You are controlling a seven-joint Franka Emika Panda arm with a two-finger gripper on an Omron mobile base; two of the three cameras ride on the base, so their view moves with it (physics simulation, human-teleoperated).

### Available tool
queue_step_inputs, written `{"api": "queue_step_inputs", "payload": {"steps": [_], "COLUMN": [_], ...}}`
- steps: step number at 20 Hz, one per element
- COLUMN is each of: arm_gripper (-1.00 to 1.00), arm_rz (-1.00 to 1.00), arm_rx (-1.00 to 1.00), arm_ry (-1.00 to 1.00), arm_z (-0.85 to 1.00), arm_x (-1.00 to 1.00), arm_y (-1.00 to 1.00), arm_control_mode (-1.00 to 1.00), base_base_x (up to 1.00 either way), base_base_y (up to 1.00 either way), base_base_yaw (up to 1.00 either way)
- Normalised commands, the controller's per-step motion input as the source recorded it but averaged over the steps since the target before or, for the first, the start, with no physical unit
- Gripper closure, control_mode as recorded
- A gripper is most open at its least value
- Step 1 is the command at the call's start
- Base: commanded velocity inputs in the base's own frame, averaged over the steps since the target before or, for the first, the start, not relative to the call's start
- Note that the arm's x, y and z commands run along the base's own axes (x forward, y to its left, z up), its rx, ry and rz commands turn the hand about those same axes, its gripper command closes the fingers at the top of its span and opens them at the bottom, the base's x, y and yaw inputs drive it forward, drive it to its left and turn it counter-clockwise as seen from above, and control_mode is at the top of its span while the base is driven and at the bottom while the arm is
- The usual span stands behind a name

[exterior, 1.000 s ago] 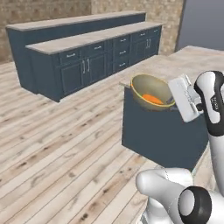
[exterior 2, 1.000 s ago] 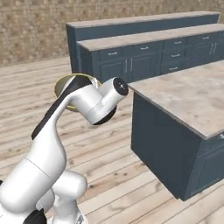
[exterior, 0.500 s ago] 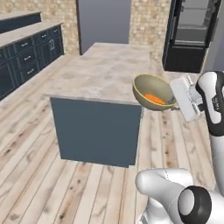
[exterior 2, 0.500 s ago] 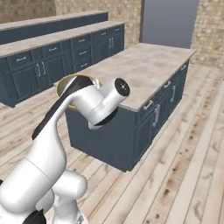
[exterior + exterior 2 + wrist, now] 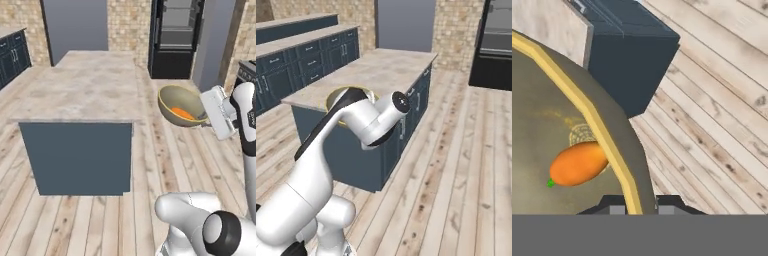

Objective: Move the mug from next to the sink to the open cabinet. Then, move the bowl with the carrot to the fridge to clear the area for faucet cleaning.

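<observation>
The olive-yellow bowl (image 5: 175, 97) hangs in the air over the wooden floor, right of the island, with the orange carrot (image 5: 183, 113) lying inside it. My gripper (image 5: 204, 119) is shut on the bowl's right rim. In the hand view the yellow rim of the bowl (image 5: 607, 145) runs down between my gripper's (image 5: 634, 205) dark fingertips, and the carrot (image 5: 577, 162) lies just left of it. The bowl's edge (image 5: 335, 100) peeks out behind my arm. The fridge (image 5: 172, 65) stands open ahead, black with grey shelves. The mug, sink, open cabinet and faucet are out of view.
A dark blue island with a stone top (image 5: 85, 85) stands to the left of the bowl, also the island (image 5: 386, 65). Wooden floor (image 5: 165, 145) leads between it and the fridge (image 5: 496, 65). Blue base cabinets (image 5: 301, 55) line the far left wall.
The whole scene has swung as the base turned: the long cabinets slid off left, the island slid left too, and the fridge came into view. The bowl stays held in the same spot beside the arm.
</observation>
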Motion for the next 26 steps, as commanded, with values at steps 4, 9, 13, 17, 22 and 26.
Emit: {"api": "queue_step_inputs", "payload": {"steps": [4,9,13,17,22,26], "arm_gripper": [1.0,1.0,1.0,1.0,1.0,1.0], "arm_rz": [0.0,0.0,0.0,0.0,0.0,0.0], "arm_rx": [0.0,0.0,0.0,0.0,0.0,0.0], "arm_ry": [0.0,0.0,0.0,0.0,0.0,0.0], "arm_z": [0.0,0.0,0.0,0.0,0.0,0.0], "arm_x": [0.0,0.0,0.0,0.0,0.0,0.0], "arm_y": [0.0,0.0,0.0,0.0,0.0,0.0], "arm_control_mode": [1.0,1.0,1.0,1.0,1.0,1.0], "base_base_x": [0.2,0.64,1.0,1.0,1.0,1.0], "base_base_y": [-0.97,-1.0,-1.0,-0.85,-0.54,-0.3], "base_base_yaw": [-0.12,-0.05,0.0,-0.01,-0.1,-0.13]}}
